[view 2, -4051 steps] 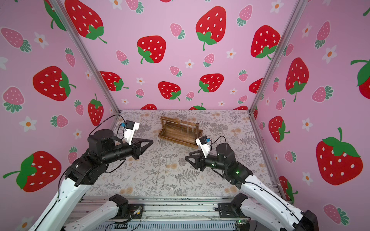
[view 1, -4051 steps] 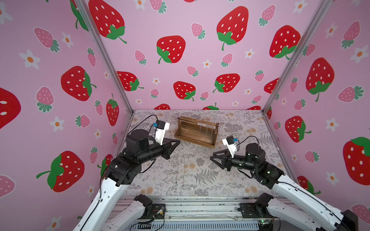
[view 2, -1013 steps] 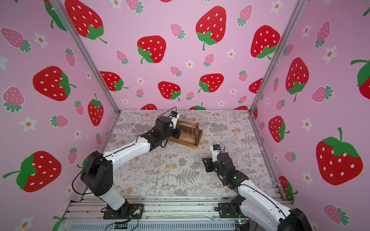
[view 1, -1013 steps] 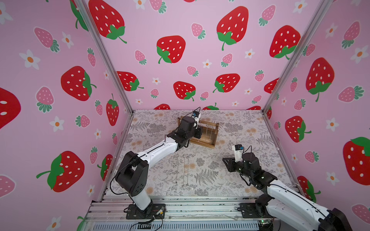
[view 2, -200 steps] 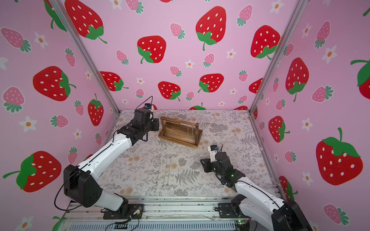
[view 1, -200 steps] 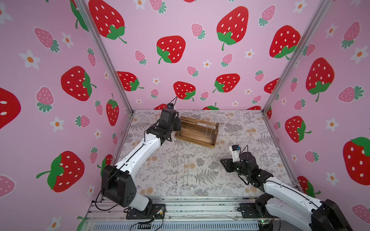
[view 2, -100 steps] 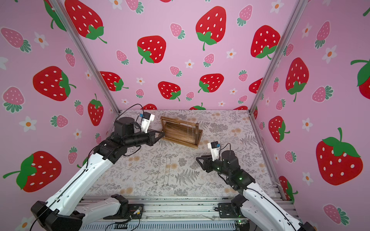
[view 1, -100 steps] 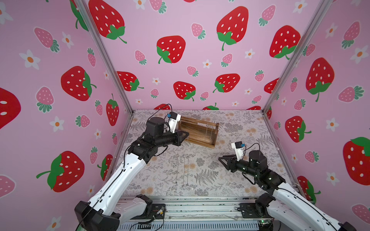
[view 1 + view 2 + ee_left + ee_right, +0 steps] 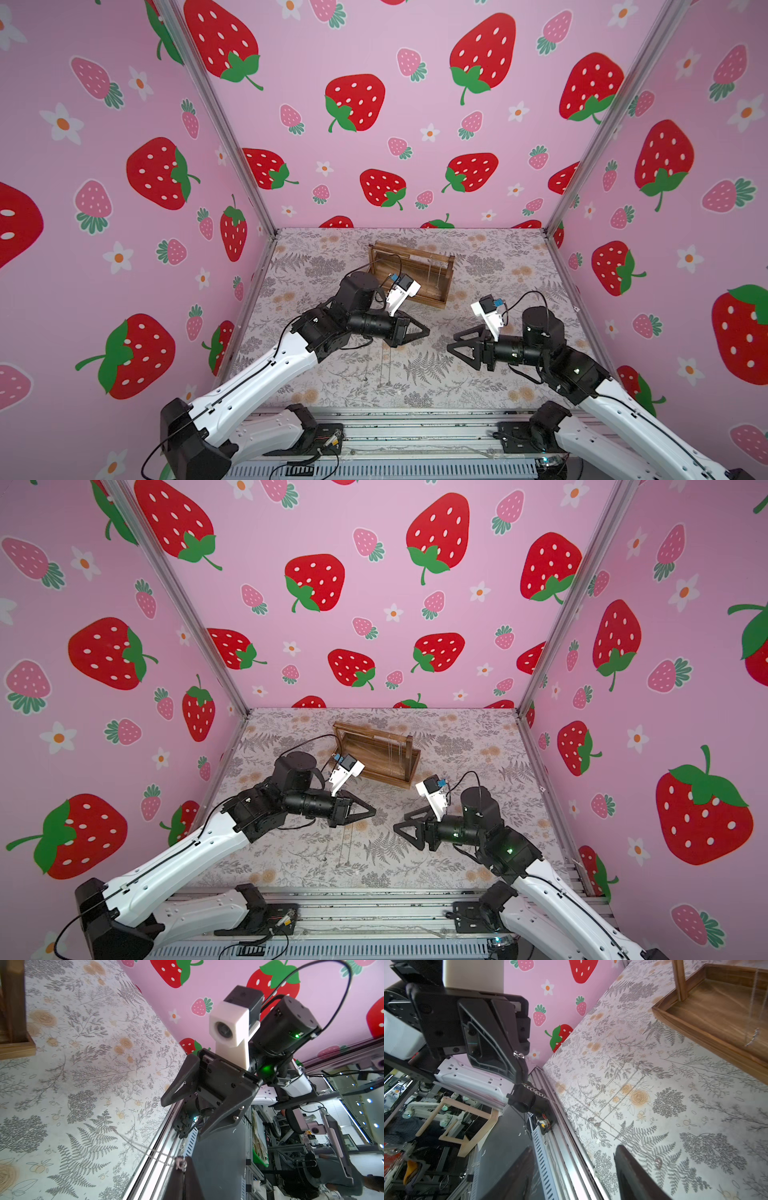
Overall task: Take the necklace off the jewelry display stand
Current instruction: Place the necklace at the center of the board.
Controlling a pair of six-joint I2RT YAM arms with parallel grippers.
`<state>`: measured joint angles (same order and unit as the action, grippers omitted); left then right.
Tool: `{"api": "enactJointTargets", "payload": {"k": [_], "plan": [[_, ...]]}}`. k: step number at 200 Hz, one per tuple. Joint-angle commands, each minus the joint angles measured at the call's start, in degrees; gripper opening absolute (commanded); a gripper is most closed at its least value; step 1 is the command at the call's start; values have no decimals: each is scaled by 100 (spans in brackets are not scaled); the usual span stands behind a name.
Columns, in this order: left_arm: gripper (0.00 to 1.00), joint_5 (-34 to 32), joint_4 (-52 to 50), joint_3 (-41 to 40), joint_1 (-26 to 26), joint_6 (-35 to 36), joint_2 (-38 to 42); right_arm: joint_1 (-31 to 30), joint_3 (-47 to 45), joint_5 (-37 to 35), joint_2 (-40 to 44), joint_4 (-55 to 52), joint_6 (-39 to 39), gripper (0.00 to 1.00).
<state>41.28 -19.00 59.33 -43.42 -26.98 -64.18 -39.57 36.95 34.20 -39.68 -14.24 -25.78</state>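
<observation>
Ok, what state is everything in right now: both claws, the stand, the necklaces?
left claw: shut on the held necklace.
right claw: open, empty.
held necklace: off the stand, dangling from the left claw's tip.
jewelry display stand: upright on the mat.
hanging necklace: on the stand, not yet removed.

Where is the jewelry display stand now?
In both top views the jewelry display stand stands at the far middle of the table, beyond the left gripper.

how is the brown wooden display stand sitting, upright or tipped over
Upright: the brown wooden jewelry display stand sits on its tray base on the floral mat, side posts pointing up.
</observation>
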Motion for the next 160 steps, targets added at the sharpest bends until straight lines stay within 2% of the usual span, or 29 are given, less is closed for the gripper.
{"api": "enactJointTargets", "payload": {"k": [1,48,87,114,146,160], "plan": [[0,-17,365,-135,-290,-245,81,-300,298,150,73,-412,206,64],[0,-93,477,-25,-722,-334,-26,-1004,391,149,12,-230,380,68],[0,103,503,103,-902,-403,-111,-1332,533,-606,-118,-266,588,68],[0,132,446,147,-1022,-393,-104,-1404,596,-827,-92,-269,675,67],[0,299,521,155,-1085,-418,-172,-1422,686,-786,-168,-211,723,62],[0,311,495,186,-1090,-404,-224,-1423,718,-756,-214,-193,729,57]]}}
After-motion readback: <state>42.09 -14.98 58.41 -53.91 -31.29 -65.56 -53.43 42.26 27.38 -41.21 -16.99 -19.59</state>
